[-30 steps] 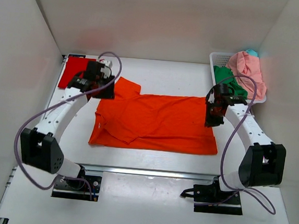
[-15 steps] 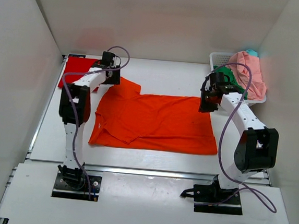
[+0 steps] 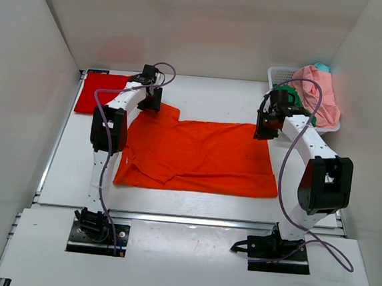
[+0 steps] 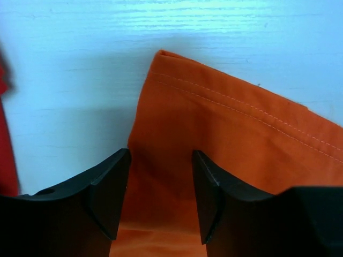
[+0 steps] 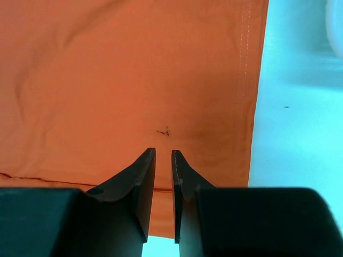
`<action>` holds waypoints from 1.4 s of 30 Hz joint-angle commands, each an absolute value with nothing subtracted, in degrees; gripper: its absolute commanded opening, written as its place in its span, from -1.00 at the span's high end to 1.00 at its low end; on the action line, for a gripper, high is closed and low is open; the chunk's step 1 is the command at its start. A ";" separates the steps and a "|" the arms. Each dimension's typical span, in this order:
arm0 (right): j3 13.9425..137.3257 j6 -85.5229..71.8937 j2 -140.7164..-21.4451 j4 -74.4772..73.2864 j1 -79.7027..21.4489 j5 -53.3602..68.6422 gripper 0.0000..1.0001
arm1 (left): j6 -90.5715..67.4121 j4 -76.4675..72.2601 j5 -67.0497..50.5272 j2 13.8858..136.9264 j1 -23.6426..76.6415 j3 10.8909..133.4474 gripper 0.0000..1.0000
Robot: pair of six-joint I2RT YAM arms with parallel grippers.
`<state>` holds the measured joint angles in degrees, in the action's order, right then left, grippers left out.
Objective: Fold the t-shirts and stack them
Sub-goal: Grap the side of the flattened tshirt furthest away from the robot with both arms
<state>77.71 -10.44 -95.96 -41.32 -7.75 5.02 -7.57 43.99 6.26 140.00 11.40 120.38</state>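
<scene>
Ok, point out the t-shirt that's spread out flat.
The bright orange t-shirt, opened out in the middle. The red t-shirt sits folded at the far left. The green t-shirt and pink t-shirt are bunched in the basket.

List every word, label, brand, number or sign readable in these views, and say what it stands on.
None: no readable text in any view.
The bright orange cloth t-shirt is plain; the small dark mark on it in the right wrist view is a speck, not lettering.
The folded red shirt and the white lattice plastic basket show no print.
</scene>
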 commanded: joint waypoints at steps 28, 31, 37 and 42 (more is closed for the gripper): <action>90.44 -27.24 -116.28 -25.67 -6.15 -15.82 0.39 | -8.17 42.19 -3.52 127.62 10.29 108.63 1.00; 91.66 -28.12 -118.03 -25.66 -5.36 -15.29 0.28 | -8.09 41.75 -3.52 126.57 10.81 107.58 1.00; 96.85 -26.98 -123.74 -28.91 -4.83 -12.92 0.03 | -8.79 40.52 -4.04 125.59 10.28 106.00 1.00; 96.51 -26.98 -125.60 -29.98 -5.36 -14.15 0.05 | -8.96 39.99 -4.57 124.90 9.59 105.56 1.00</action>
<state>96.33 -25.91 -124.22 -28.86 -6.42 -11.11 -8.45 41.30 -3.05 130.58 10.44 106.04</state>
